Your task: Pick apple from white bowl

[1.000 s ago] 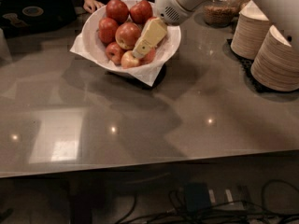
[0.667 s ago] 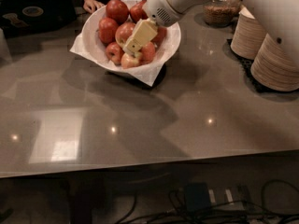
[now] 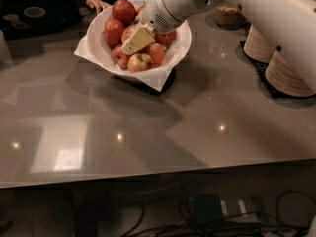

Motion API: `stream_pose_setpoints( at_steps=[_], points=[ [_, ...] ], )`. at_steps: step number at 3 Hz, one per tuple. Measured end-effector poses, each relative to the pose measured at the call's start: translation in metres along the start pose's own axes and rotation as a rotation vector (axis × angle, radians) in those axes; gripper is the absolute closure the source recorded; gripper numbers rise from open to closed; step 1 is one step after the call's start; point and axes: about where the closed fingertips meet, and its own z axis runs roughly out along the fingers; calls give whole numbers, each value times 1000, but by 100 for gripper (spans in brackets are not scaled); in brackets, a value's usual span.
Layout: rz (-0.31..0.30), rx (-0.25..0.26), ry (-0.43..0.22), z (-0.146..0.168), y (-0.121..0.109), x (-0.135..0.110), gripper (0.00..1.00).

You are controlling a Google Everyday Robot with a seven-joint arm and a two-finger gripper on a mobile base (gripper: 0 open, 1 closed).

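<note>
The white bowl [image 3: 101,48], wide and lined with white paper whose corners hang over the rim, stands at the back of the grey table. It holds several red apples [image 3: 123,10]. My gripper [image 3: 129,47], with cream-coloured fingers, hangs from the white arm and reaches down into the middle of the bowl, its tips among the apples near a red-yellow apple [image 3: 139,62] at the bowl's front.
Stacks of cream disposable bowls [image 3: 289,75] stand at the right on a dark mat. A small glass jar of brown food [image 3: 229,16] is behind the arm. A person's hand [image 3: 97,3] and a dark laptop [image 3: 37,14] are at the back left. The table's front edge runs across the lower part.
The gripper has moved left and further into the bowl, from its right side over to the middle of the apples.
</note>
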Motion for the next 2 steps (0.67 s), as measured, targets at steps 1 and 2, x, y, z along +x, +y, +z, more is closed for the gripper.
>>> stream_pose_setpoints(
  at_steps=[1,2],
  points=[
    [10,27,1,10,-4,3,30],
    [7,71,15,16,-10,8,29]
  ],
)
